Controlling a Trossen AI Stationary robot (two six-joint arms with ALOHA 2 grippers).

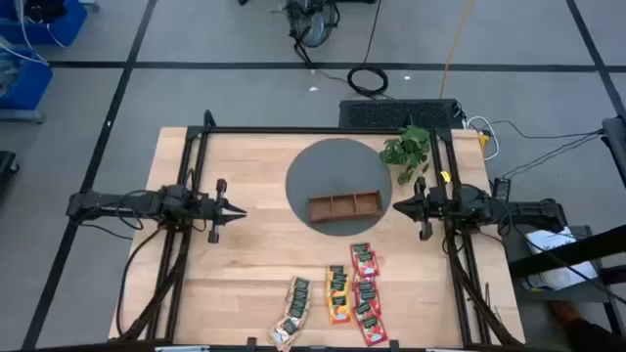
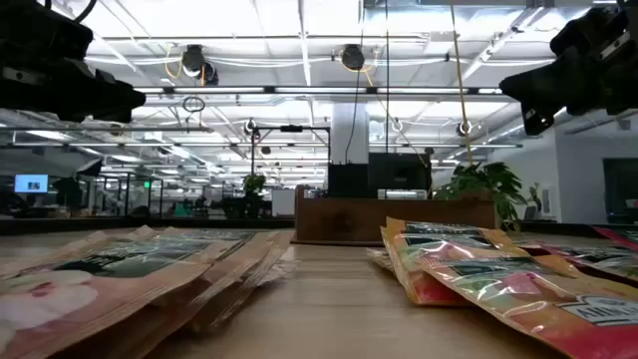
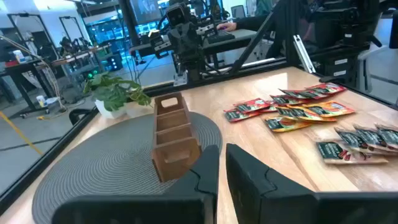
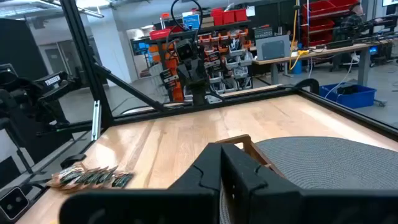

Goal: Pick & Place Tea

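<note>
Pale wood is carrying everything here: the desk (image 1: 245,264) with a grey round mat (image 1: 337,156) at its centre, and the brown three-compartment wooden tray (image 1: 343,206) sitting on that mat's near edge. Taking the tray as the landmark and going left to right, the left claw (image 1: 235,210) is hanging well out to the tray's left, raised off the desk, its fingers (image 3: 249,177) nearly together with only a slit between them and gripping nothing. The tea (image 1: 337,298) is lying in front of the tray, toward the desk's front edge, in three rows: beige-green packets (image 1: 293,308) leftmost, orange-yellow packets (image 1: 338,291) in the middle, red packets (image 1: 366,293) rightmost. Each row's long axis is running from the tray toward the front edge. The right claw (image 1: 401,206) is waiting just right of the tray, fully closed and empty, with a green leafy plant (image 1: 407,152) behind it.

Judging by this layout, the right claw is sitting nearer the red row, while the left claw has farther to travel to the beige-green one; either must swing forward and down.

The high and low views are showing both claws against the rows. The left wrist view is showing the packets' dark labels, while the right wrist view is catching only the beige-green packets (image 4: 93,178) and one tray corner (image 4: 245,145).
</note>
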